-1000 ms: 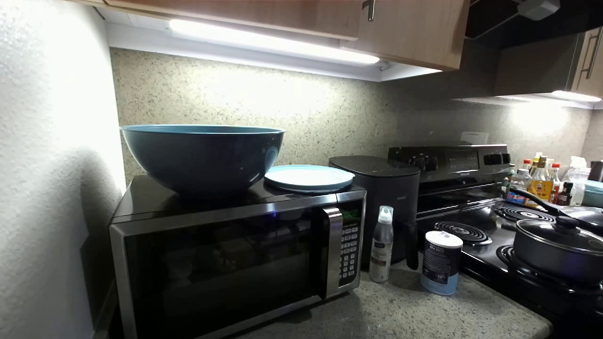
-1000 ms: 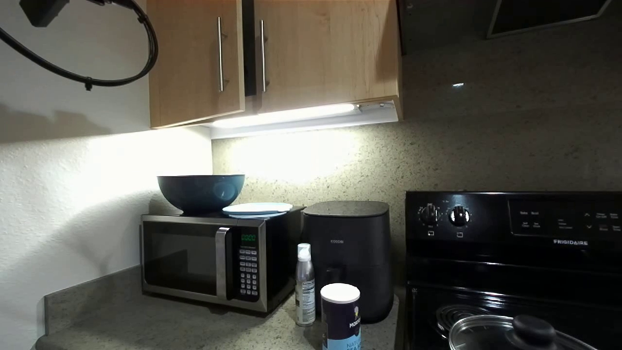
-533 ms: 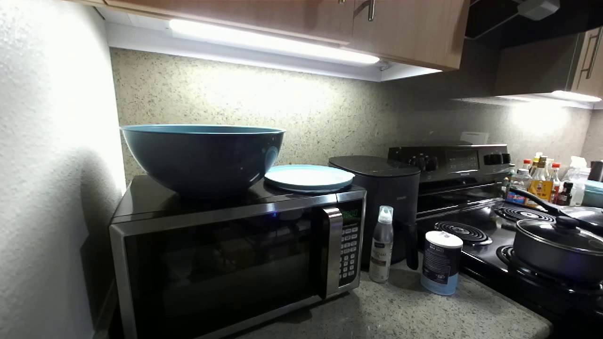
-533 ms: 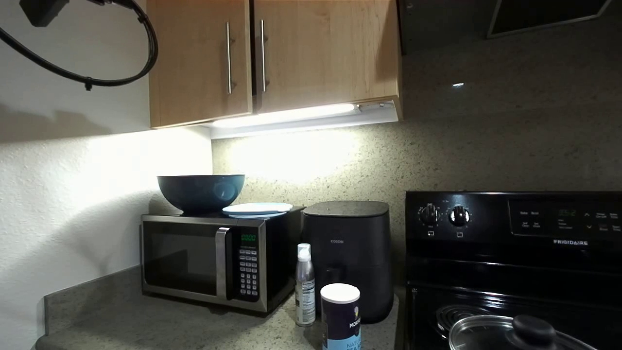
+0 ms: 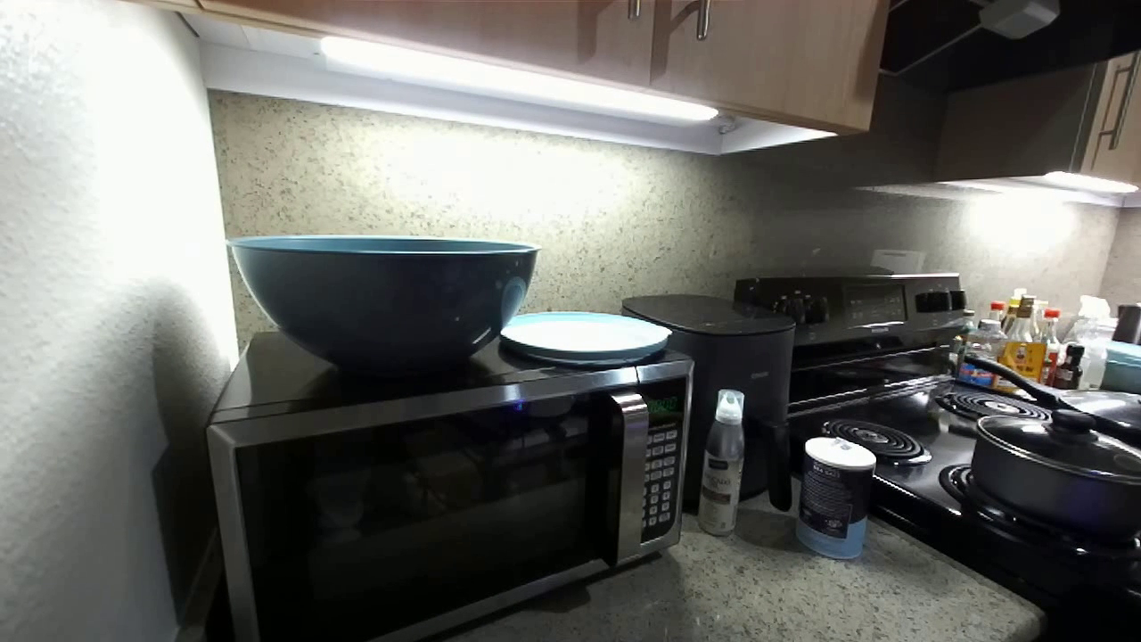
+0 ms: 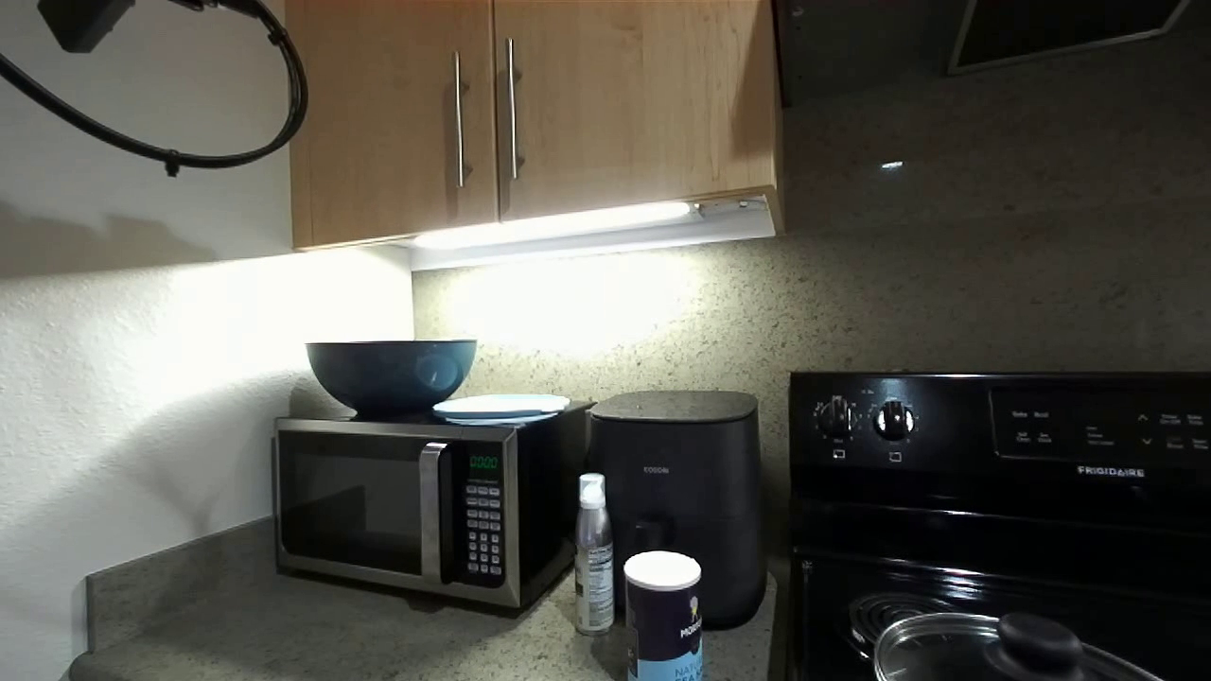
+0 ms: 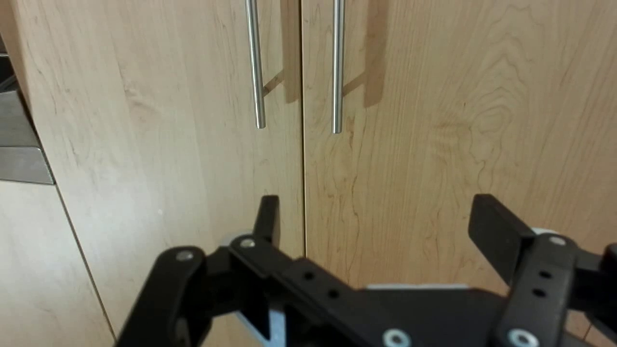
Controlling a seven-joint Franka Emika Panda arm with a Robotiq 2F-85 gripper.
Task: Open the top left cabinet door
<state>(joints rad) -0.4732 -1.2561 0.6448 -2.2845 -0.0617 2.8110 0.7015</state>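
Spread wide in the wrist view, the hand (image 7: 378, 212), with black fingertips (image 7: 489, 221) well apart, one to each side of the seam between two wooden doors (image 7: 424, 159). Cannot tell whether touching the wood. Higher in that view, near the seam, a metal bar handle (image 7: 255, 62) on each door. In both exterior views, above the microwave (image 5: 419, 526): the top left cabinet door (image 6: 388, 123), closed, edge to edge with the neighbouring door (image 6: 634, 104). Just below, a lit strip light (image 5: 517, 80). On the microwave, upright, a dark blue bowl (image 5: 383, 308), with a flat pale-blue dish (image 5: 584, 334) beside it. On the same speckled countertop (image 6: 312, 624), to the right, a black air fryer (image 6: 676, 511), a spray bottle (image 6: 594, 558) and a salt canister (image 6: 664, 619). Farther right, a black stove (image 6: 889, 511) bearing a lidded pot (image 5: 1052, 481).
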